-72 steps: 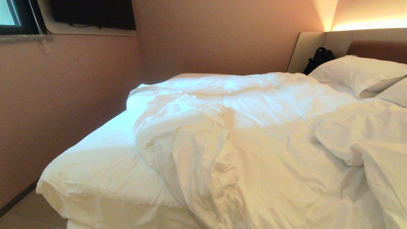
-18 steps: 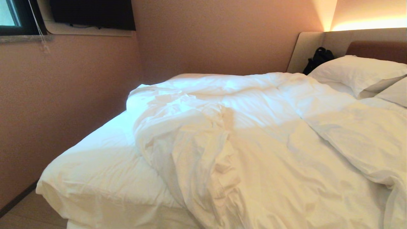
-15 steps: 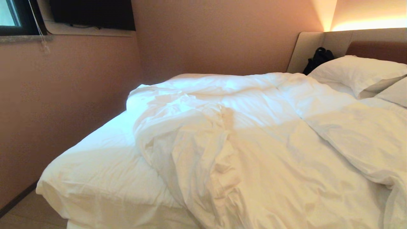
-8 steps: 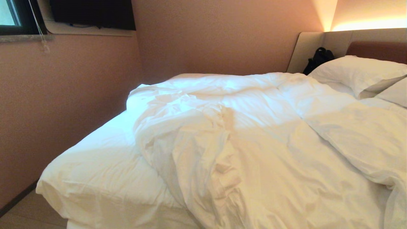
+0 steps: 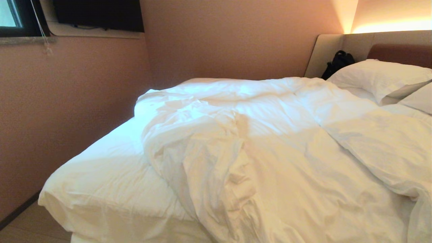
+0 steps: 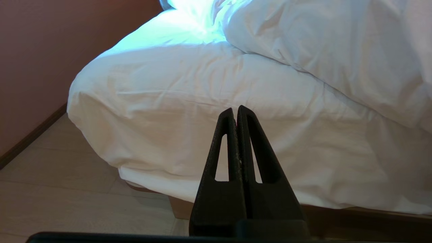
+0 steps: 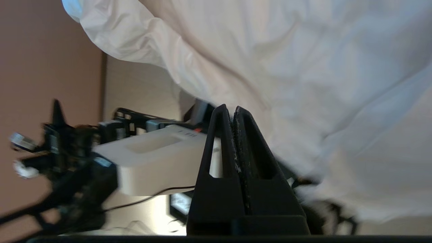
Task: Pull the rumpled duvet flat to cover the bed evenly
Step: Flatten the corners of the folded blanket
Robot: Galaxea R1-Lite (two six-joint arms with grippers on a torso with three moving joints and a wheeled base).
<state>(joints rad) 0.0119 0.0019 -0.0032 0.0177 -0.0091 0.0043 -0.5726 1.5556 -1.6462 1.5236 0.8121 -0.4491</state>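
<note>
Task part done at best. The duvet lies across the head end and middle of the bed, smoother toward the pillows, but bunched in a thick ridge short of the near foot corner. Near corner of the foot end shows bare fitted sheet (no cover there at all). Left gripper parked low by the foot corner, jaws pressed together, empty. Right gripper beside the duvet's hanging edge, jaws closed on nothing. Left to do, I judge: grasp the ridge, draw it footward, level it.
</note>
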